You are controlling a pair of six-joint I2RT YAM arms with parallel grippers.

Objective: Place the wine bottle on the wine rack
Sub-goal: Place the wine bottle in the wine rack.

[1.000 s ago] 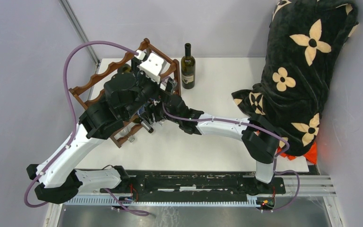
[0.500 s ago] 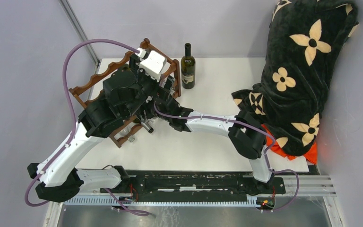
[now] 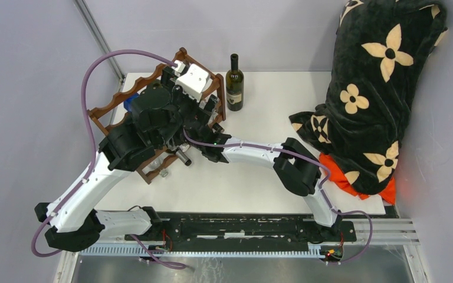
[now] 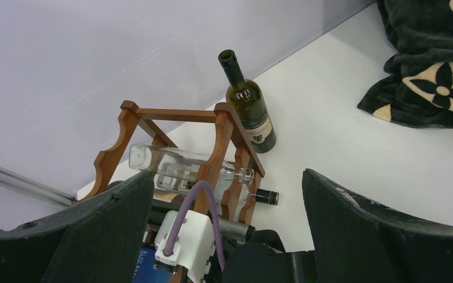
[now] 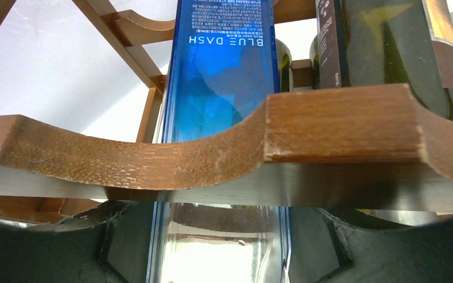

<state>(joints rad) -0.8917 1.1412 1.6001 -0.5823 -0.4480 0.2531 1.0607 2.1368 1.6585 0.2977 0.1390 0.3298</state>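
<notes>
Sliding the blue wine bottle (image 5: pixel 221 59), clamped in the right pincer (image 5: pixel 218 259) and laid across a scallop of the wine rack (image 5: pixel 342 124), was best done straight and level, clear of the green bottle (image 5: pixel 389 47); the left pincer (image 4: pixel 225 194) was held wide open above.

A robotics lab test cell: plain grey panel walls (image 3: pixel 29 118) enclose the white desk (image 3: pixel 259 94) behind and beside it, with a metal mounting rail (image 3: pixel 383 229) along its near edge.
</notes>
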